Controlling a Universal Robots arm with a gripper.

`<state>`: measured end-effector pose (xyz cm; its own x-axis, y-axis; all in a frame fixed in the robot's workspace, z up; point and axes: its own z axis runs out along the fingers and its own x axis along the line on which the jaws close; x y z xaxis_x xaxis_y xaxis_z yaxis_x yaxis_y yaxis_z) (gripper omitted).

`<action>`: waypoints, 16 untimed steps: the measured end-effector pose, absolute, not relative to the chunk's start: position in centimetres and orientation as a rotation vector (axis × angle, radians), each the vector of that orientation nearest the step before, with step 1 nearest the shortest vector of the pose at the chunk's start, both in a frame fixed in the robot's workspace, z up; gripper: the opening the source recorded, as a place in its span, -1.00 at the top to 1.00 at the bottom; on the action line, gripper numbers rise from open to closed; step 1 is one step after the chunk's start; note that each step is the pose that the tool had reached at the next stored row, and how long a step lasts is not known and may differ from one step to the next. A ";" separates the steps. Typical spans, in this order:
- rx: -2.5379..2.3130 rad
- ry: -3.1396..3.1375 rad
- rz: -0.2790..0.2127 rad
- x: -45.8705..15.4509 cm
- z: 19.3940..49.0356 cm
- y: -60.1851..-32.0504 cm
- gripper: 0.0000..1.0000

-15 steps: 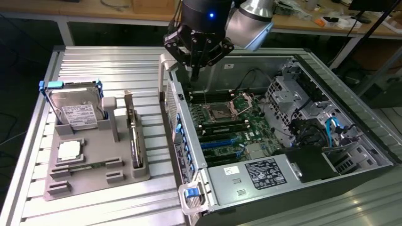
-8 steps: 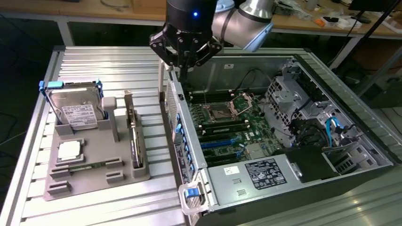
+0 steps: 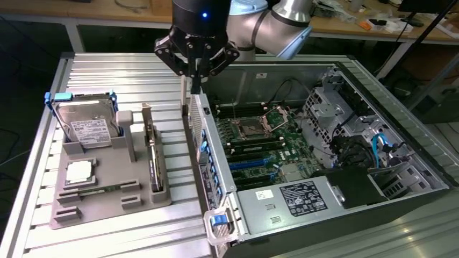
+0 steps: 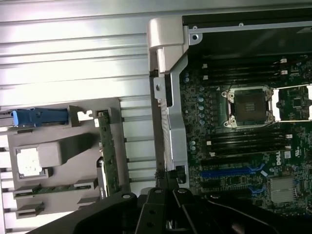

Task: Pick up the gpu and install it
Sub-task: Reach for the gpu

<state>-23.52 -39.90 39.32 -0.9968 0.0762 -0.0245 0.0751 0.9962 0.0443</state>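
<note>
The gpu [image 3: 154, 166] is a thin dark card standing on edge in a slot of the grey holder [image 3: 107, 201], its silver bracket at the far end. The wrist view looks down on the gpu [image 4: 106, 146] as a narrow green strip. My gripper [image 3: 195, 85] hangs shut and empty above the left wall of the open computer case [image 3: 215, 177], to the exterior view's right of the card and well above it. In the wrist view the black gripper [image 4: 168, 190] sits over that same case wall.
The holder also carries a silver hard drive [image 3: 90, 129] with a blue clip and a square CPU chip [image 3: 79, 171]. Inside the case lie the motherboard [image 3: 265, 134], its open CPU socket [image 4: 248, 107] and blue expansion slots [image 3: 251, 161]. All rests on a slatted metal table [image 3: 107, 75].
</note>
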 end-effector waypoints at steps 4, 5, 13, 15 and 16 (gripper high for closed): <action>0.118 3.112 0.068 -24.9 39.3 -39.9 0.79; 0.118 3.112 0.068 -25.2 39.3 -39.9 0.79; 0.118 3.112 0.068 -27.4 39.3 -39.9 0.79; 0.118 3.112 0.068 -28.1 39.3 -39.9 0.79; 0.118 3.112 0.068 -28.4 39.3 -39.9 0.79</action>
<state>-28.40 -39.90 39.30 -0.9968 0.0762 -0.0245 0.0750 0.9962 0.0443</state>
